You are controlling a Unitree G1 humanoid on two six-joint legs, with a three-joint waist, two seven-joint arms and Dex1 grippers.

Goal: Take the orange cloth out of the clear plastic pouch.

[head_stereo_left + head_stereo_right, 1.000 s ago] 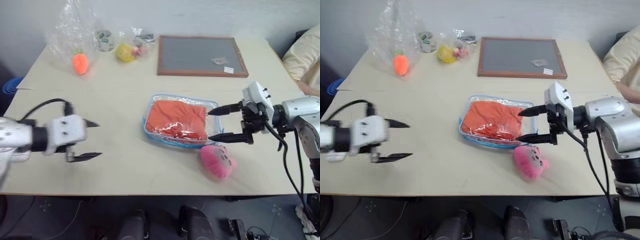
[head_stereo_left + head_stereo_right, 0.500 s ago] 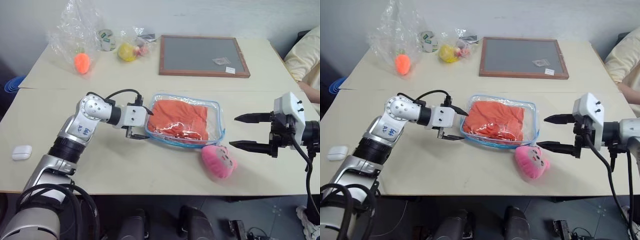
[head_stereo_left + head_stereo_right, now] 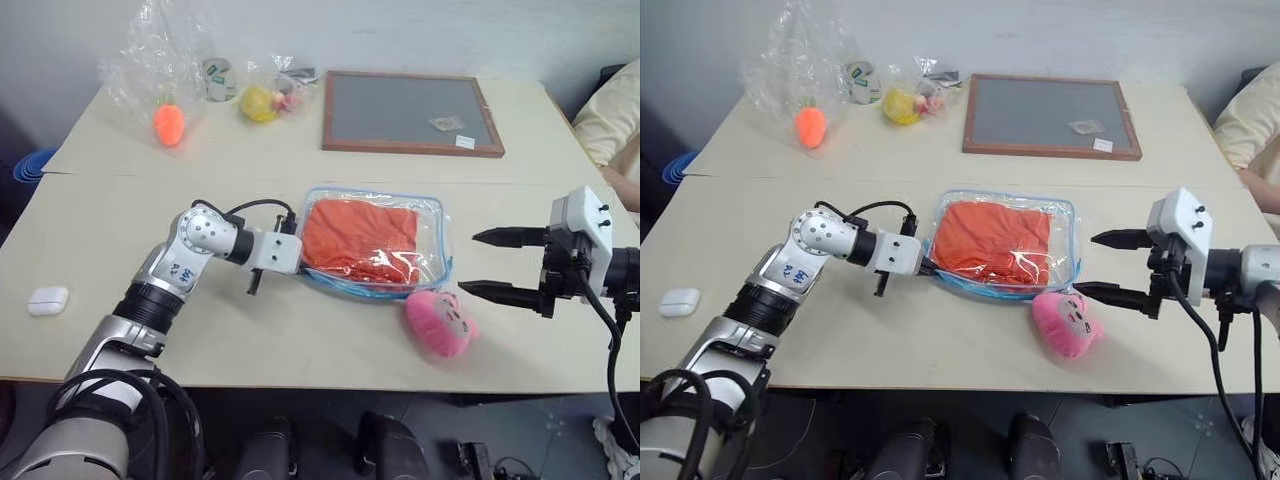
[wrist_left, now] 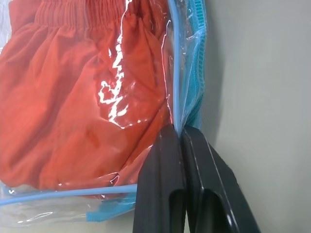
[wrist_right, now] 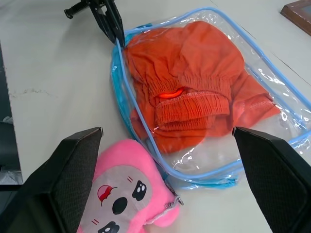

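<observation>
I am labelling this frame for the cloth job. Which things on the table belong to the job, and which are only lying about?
Belong to the job:
- orange cloth, inside the pouch
- clear plastic pouch, its edge pinched by the left end effector

Only lying about:
- pink plush toy
- framed grey board
- orange carrot toy
- small white case

1. The head's stereo pair looks forward and down over the table (image 3: 300,160).
2. The left wrist camera sits close against the pouch (image 4: 192,73) edge.
3. The right wrist camera faces the pouch and cloth (image 5: 194,82) from farther off; all views share them.
</observation>
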